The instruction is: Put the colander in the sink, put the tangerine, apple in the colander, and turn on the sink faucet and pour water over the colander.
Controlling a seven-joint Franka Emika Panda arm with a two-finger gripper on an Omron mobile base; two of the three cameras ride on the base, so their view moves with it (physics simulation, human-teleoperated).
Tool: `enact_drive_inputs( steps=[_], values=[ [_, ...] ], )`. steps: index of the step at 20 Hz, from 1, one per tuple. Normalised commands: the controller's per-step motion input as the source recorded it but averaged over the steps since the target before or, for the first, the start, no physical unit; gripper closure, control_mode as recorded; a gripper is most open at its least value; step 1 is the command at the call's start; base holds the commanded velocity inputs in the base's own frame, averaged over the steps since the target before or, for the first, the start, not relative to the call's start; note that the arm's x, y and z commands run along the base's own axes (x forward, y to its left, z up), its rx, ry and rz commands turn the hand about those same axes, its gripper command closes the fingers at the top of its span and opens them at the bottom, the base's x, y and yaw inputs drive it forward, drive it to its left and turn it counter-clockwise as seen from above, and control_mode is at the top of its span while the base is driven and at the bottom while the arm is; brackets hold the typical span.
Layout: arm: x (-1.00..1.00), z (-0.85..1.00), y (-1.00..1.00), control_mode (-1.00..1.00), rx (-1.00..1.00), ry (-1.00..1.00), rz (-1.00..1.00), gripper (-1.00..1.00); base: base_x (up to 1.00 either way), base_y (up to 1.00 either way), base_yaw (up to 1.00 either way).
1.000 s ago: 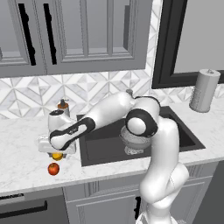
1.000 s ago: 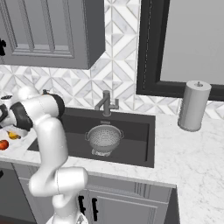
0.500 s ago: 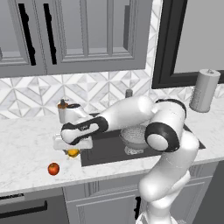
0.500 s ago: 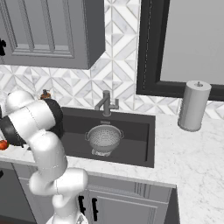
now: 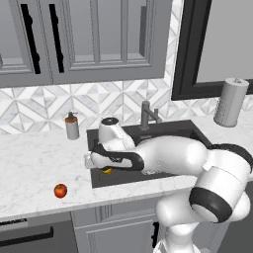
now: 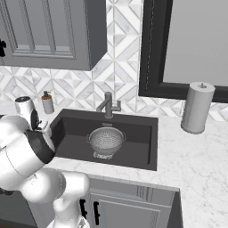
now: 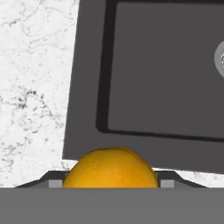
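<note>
I had the tangerine (image 7: 110,168) clamped in the jaws, apparently over the sink (image 5: 163,129) rim at 9 o'clock; colander (image 6: 106,139) sat inside. Next: carry it over, drop. Apple (image 5: 60,190) waited on counter (image 5: 34,163).

The robot is a glossy white arm (image 5: 178,155) built of thick, rounded tube segments that swell into bulbous joints. Dark grey to black bands ring the joints: a wide one at the big lower joint (image 5: 215,207), and a thin curved seam near the wrist (image 5: 118,157). A short white cylinder with a grey flat cap (image 5: 109,129) tops the wrist. The shell is smooth and plain.
</note>
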Motion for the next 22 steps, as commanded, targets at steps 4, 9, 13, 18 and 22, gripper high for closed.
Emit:
enact_drive_inputs(
  steps=[4, 9, 13, 18, 22],
  values=[
    [0.02, 0.12, -0.83, -1.00, 0.00, -0.12, 0.04, 1.00, 0.00, 0.00, 0.00],
    [0.45, 0.09, -0.54, -1.00, 0.00, 0.04, -0.03, 1.00, 0.00, 0.00, 0.00],
    [0.69, 0.05, -0.31, -1.00, -0.01, 0.11, -0.11, 1.00, 0.00, 0.00, 0.00],
    [0.75, 0.02, -0.13, -1.00, -0.08, 0.20, -0.17, 1.00, 0.00, 0.00, 0.00],
    [0.56, 0.01, -0.04, -1.00, -0.25, 0.14, -0.21, 1.00, 0.00, 0.00, 0.00]
  ],
)
